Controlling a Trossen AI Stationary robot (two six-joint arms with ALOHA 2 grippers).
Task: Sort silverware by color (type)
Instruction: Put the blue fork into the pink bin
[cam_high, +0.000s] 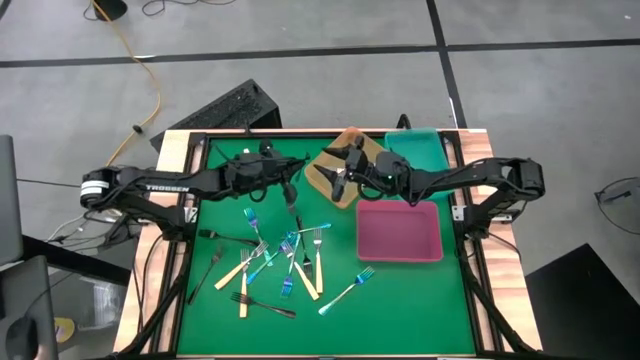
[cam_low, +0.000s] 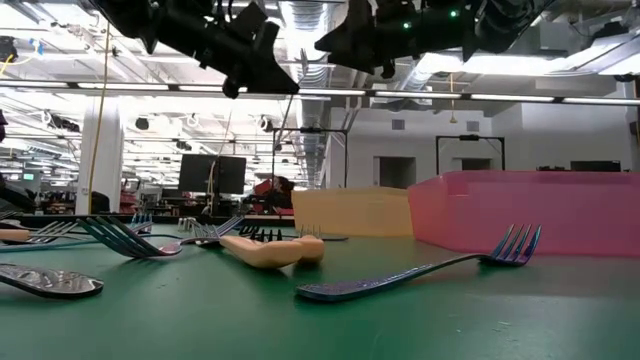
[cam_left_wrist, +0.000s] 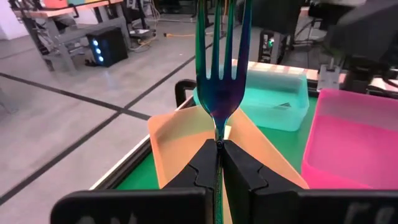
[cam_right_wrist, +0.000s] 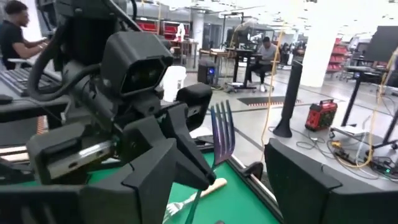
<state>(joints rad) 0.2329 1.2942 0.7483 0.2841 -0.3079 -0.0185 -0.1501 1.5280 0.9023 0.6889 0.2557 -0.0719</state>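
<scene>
My left gripper (cam_left_wrist: 219, 146) (cam_high: 290, 192) hangs above the mat's far middle, shut on an iridescent blue-teal fork (cam_left_wrist: 221, 59) whose tines stick up above the fingertips. My right gripper (cam_right_wrist: 239, 177) (cam_high: 340, 185) faces it from the right, over the orange tray's left part. It is open, and the fork's tines (cam_right_wrist: 222, 130) stand between its two fingers without touching them. The rest of the silverware (cam_high: 285, 265) lies scattered flat on the green mat: cream-handled, blue-teal and black forks. One blue-teal fork (cam_low: 420, 272) lies nearest the low camera. My left gripper pinches the fork's neck (cam_left_wrist: 219, 132), just behind the tines, between its two fingertips. The fork stands roughly upright across the fingertips, with its handle hanging down below them and its tines pointing up above them. It is lifted clear of the mat.
Three trays stand on the mat's right half: the orange tray (cam_high: 335, 165) at the far middle, the teal tray (cam_high: 420, 150) at the far right, and the pink tray (cam_high: 400, 232) nearer. A black box (cam_high: 225, 110) lies beyond the far-left corner. People sit at desks in the room behind.
</scene>
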